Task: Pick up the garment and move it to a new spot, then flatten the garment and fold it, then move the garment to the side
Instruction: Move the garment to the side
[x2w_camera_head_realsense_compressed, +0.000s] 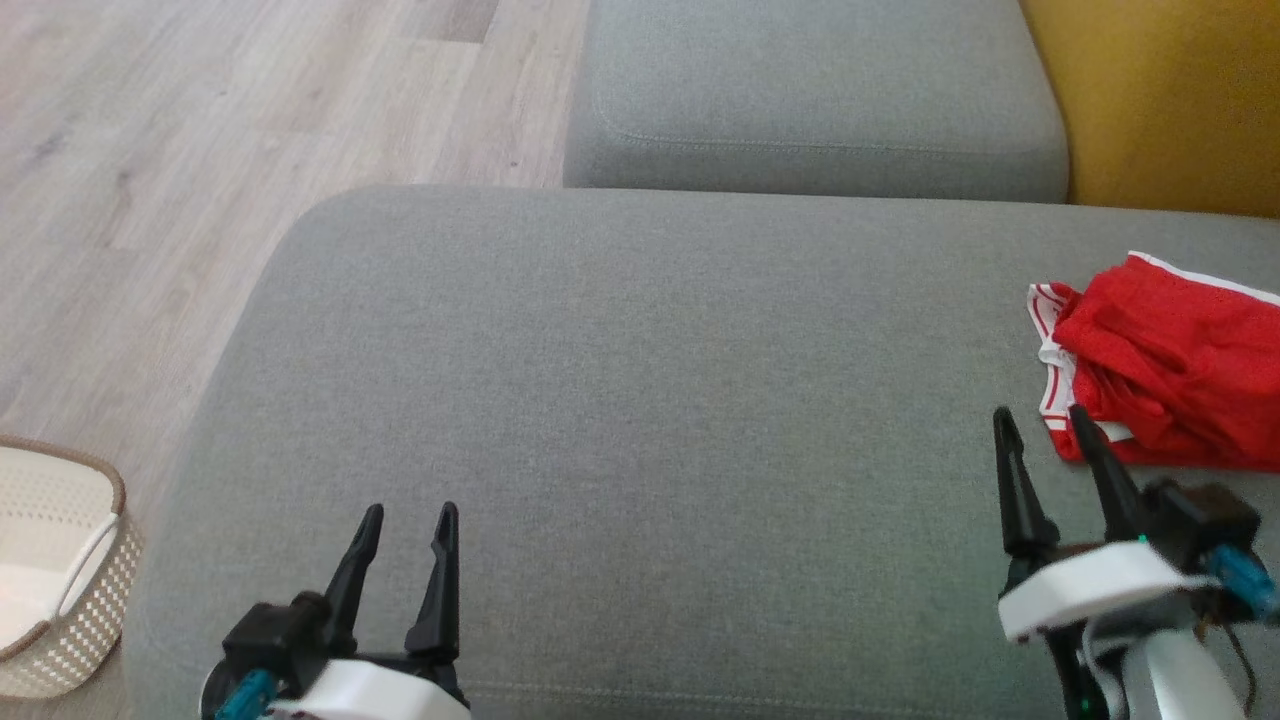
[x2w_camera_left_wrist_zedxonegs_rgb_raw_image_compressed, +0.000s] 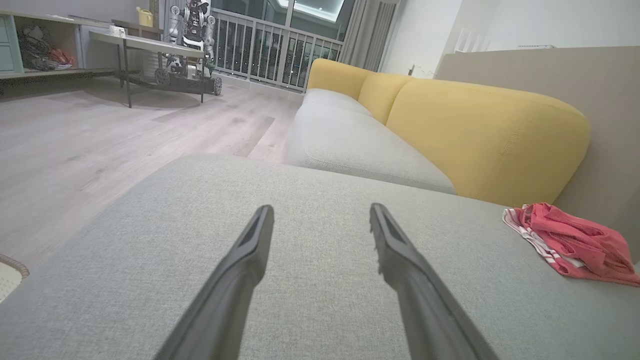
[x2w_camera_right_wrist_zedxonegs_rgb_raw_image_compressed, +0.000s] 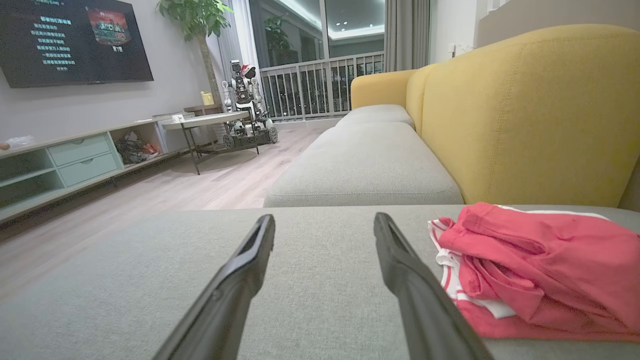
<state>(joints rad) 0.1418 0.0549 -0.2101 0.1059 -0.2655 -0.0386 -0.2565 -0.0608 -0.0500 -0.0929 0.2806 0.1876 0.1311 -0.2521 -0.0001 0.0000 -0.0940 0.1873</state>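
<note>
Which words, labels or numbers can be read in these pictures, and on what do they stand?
Television screen, on the wall in the right wrist view: several rows of pale characters, too small and blurred to read.
Red garment: no print or label shows.

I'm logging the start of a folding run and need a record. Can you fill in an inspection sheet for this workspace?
surface: grey sofa seat, bare across its middle.
job's things: red garment, crumpled at the seat's right edge, not yet picked up.
clutter: pale basket on the floor, left of the seat.
grippers: left gripper and right gripper both open, holding nothing; the right one is beside the garment.
cables: blue connector at each wrist.
surroundings: wood floor, yellow backrest, TV, another robot by a table.
</note>
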